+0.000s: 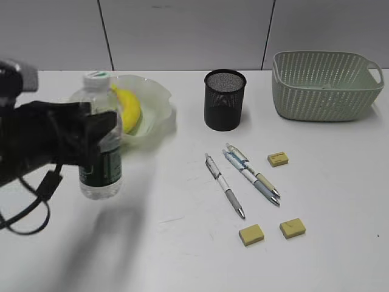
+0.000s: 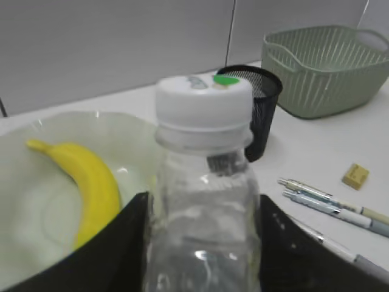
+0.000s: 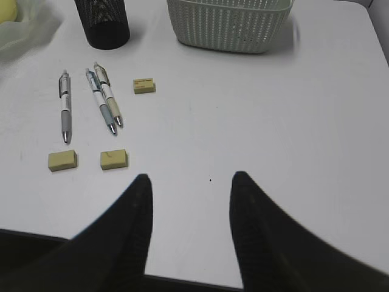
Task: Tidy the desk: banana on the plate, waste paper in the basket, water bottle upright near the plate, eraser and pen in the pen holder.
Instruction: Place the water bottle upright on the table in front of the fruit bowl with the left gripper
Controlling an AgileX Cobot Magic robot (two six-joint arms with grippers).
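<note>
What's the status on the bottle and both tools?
Left tool shut on water bottle, upright by plate. Right tool open, empty. Three pens, three erasers loose on desk.

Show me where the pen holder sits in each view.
Exterior: pen holder top centre, right of the plate.
Left wrist: right of centre, behind the bottle.
Right wrist: top left, cut off.
Shared landmark: basket to its right.

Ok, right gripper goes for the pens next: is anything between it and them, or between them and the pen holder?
Nothing visible. The right gripper hangs open over bare desk; the three pens lie ahead to its left with erasers beside them, and open tabletop separates them from the pen holder.
</note>
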